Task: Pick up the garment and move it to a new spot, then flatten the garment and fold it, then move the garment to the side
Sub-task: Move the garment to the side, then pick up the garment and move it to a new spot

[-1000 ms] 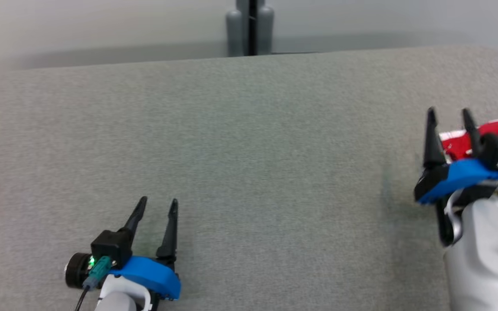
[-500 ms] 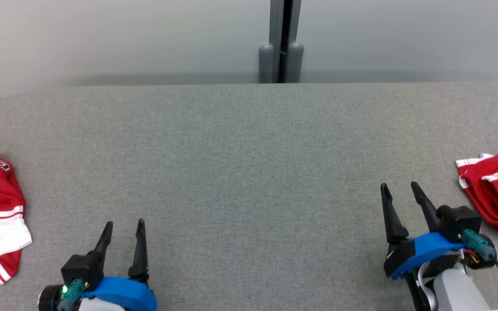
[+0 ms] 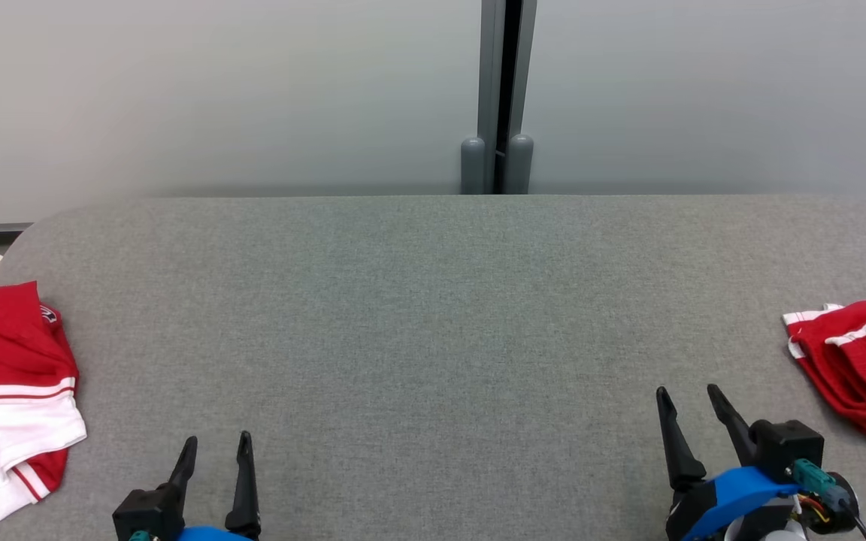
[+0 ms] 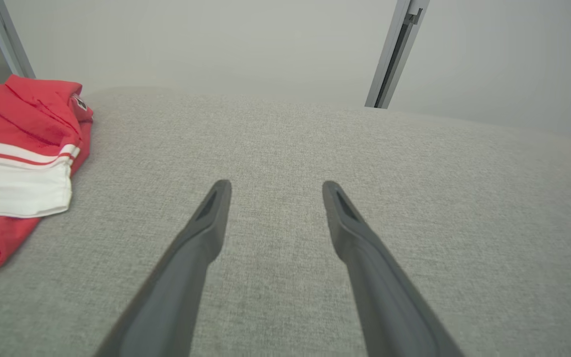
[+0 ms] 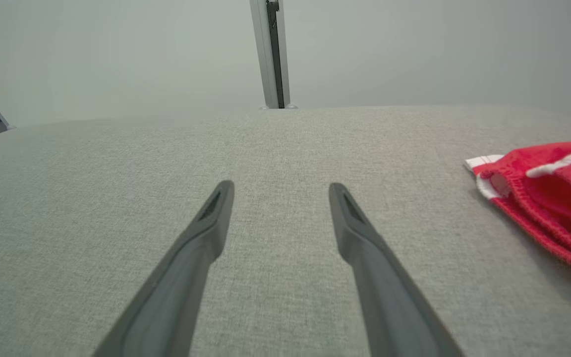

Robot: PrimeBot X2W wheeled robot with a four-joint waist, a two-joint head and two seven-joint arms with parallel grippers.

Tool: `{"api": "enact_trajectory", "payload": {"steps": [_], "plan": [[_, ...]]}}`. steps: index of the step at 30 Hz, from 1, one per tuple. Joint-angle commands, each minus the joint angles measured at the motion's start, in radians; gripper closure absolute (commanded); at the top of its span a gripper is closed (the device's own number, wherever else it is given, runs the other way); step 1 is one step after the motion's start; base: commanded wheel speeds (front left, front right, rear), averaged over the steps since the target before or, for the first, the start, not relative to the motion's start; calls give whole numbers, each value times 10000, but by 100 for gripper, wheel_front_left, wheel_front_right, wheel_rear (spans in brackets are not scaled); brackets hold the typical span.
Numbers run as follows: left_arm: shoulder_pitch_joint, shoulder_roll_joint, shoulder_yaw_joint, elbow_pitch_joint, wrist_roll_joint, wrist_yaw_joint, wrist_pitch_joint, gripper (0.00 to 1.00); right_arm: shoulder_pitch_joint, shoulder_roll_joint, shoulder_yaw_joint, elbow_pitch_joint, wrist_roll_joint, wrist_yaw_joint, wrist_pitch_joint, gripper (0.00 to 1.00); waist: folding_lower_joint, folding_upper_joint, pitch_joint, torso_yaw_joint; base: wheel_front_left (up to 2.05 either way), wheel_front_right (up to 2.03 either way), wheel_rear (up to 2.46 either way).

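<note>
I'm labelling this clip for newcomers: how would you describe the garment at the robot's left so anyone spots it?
Take the grey table and follow it to its left edge. The left garment lies bunched there. Unlike the right garment, red with thin white stripes, it has a broad white panel.

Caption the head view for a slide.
Open left gripper and right gripper over a grey table, red-white garment far left, red garment far right.
</note>
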Motion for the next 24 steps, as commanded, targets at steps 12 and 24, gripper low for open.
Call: {"api": "enact_trajectory", "payload": {"steps": [12,24], "plan": [[-14,-15,-520,-97,-463,290,-2,0,293,-26,16,93,-39,0,-35,0,2,0,134,918,0,0,0],[-262,-14,177,53,-821,535,-2,0,-71,-27,204,202,-68,0,-36,0,2,0,764,3911,0,0,0]]}}
